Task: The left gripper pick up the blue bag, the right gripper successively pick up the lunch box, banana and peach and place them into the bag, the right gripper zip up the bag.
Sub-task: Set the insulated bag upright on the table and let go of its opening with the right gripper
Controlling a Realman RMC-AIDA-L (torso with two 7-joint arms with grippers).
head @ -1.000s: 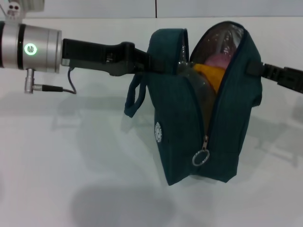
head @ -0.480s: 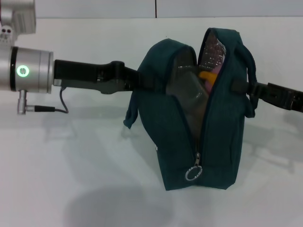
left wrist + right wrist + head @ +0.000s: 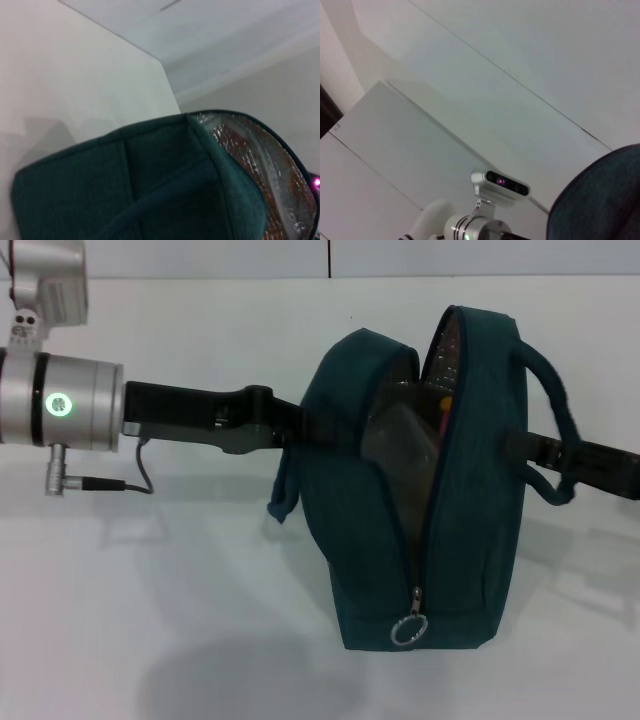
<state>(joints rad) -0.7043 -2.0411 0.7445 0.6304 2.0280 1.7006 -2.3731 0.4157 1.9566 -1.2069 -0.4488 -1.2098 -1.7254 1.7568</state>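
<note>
The blue bag point(image 3: 370, 520) stands upright at the middle of the white table, its mouth open toward me and narrow. The ring zipper pull point(image 3: 410, 629) hangs at the low front end of the zip. Inside, the translucent lunch box point(image 3: 400, 435) and a sliver of yellow banana point(image 3: 443, 400) show; the peach is almost hidden. My left gripper point(image 3: 305, 428) is shut on the bag's left wall. My right gripper point(image 3: 520, 448) meets the bag's right wall beside the handle loop point(image 3: 555, 400). The bag also shows in the left wrist view point(image 3: 150, 175) and the right wrist view point(image 3: 600, 205).
The left arm's silver wrist point(image 3: 60, 400) and its cable point(image 3: 120, 480) reach in from the left. The white table point(image 3: 150, 590) ends at a back wall. The right wrist view shows the left arm's wrist camera point(image 3: 500, 183).
The bag has come down toward the table and turned a little. Its mouth has narrowed, so less of the banana and the pink peach shows. Both arms moved with it.
</note>
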